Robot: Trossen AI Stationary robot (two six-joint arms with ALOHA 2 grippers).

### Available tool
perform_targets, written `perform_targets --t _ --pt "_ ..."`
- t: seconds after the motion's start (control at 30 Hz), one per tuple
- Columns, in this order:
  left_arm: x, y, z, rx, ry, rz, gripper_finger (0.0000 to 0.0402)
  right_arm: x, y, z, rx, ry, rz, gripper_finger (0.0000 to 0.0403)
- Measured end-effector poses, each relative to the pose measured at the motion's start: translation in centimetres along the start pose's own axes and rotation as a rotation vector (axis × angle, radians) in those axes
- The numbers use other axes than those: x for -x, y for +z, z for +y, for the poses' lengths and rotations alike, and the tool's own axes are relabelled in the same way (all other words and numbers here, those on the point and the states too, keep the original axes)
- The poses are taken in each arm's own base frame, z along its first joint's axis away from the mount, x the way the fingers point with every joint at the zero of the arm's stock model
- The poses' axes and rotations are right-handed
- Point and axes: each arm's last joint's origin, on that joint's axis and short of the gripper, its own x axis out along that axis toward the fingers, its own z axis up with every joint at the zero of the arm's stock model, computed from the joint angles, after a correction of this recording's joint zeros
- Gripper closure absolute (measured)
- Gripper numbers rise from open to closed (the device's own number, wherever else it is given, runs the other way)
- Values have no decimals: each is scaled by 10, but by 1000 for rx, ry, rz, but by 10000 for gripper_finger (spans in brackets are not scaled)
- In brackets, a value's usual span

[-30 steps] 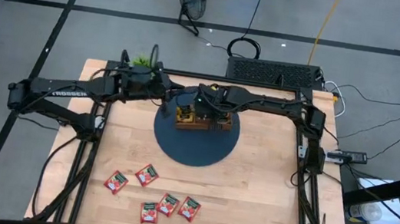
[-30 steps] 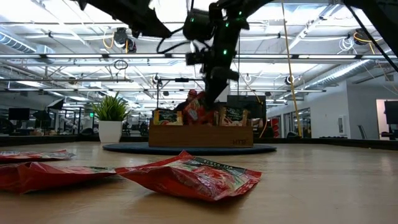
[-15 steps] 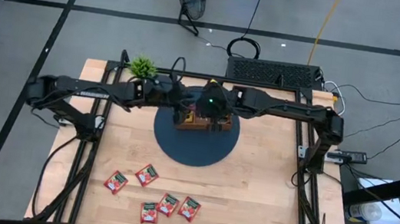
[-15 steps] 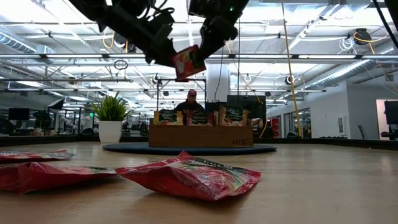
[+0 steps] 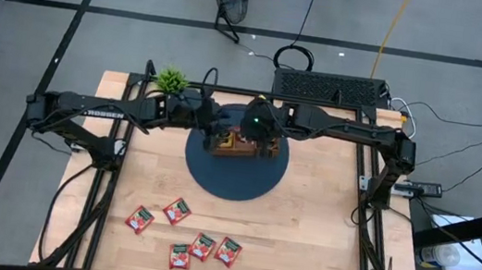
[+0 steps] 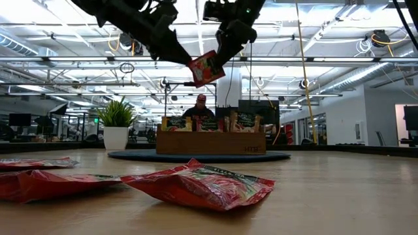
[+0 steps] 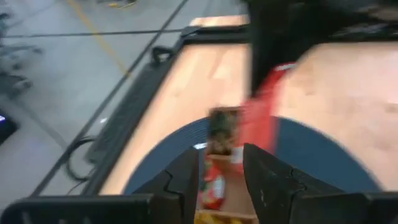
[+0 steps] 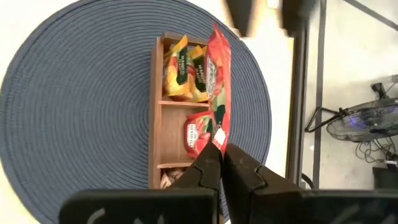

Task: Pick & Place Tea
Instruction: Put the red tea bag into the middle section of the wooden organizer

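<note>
Holding a red sachet (image 6: 206, 68) above the wooden tray (image 6: 210, 141), the right claw (image 8: 219, 151) was clamped on it; the left claw (image 7: 221, 163) stood apart at nine o'clock. Passing the sachet to the left claw seemed wisest.

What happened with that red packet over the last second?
The red sachet went from down at the wooden tray to high above it. The left gripper has opened partway; the right gripper keeps it pinched. The loose sachets on the table stayed put.
</note>
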Motion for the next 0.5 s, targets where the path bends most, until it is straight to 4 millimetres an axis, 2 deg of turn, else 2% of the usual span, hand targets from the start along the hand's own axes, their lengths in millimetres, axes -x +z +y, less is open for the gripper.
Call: perform_targets --t 0.23,0.5 --pt "0 -1 -8 -11 -72 8 272 0 3 -1 -2 -14 -33 403" --pt "0 -2 -8 -9 -42 23 272 1 5 2 4 -11 -37 403"
